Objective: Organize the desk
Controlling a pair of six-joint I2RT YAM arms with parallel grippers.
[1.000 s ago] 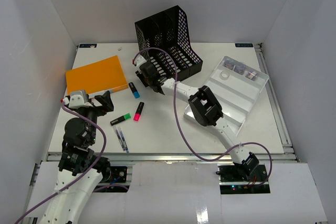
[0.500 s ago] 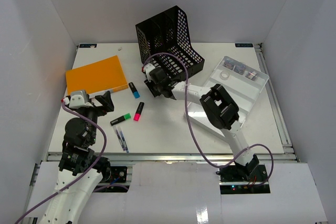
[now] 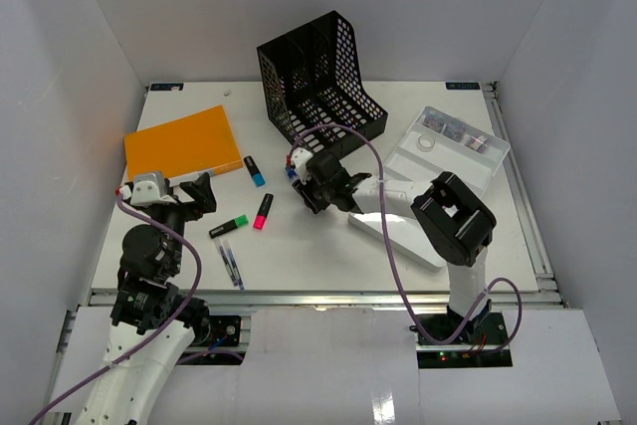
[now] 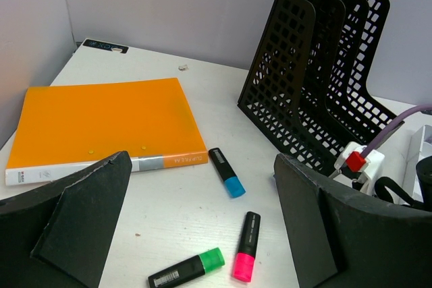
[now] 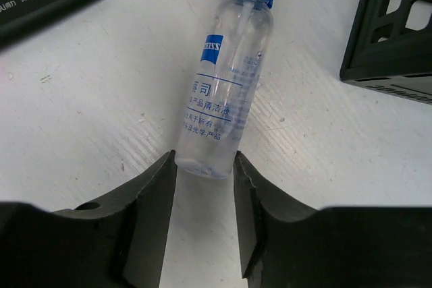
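Surface (image 3: 318,251) spreads beneath both arms; the right end effector (image 5: 204,163), pinching a small clear bottle (image 5: 226,92) by its base, has pulled back from the black rack (image 3: 320,77) toward 6 o'clock, so sorting seems under way, while the left end effector (image 4: 201,166) hangs spread.

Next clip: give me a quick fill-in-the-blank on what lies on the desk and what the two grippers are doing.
1. The right gripper is closed on the base of a clear bottle whose cap is ___.
2. The left gripper is open and holds ___.
3. The folder lying flat on the desk is ___ in colour.

Missing words: blue; nothing; orange.
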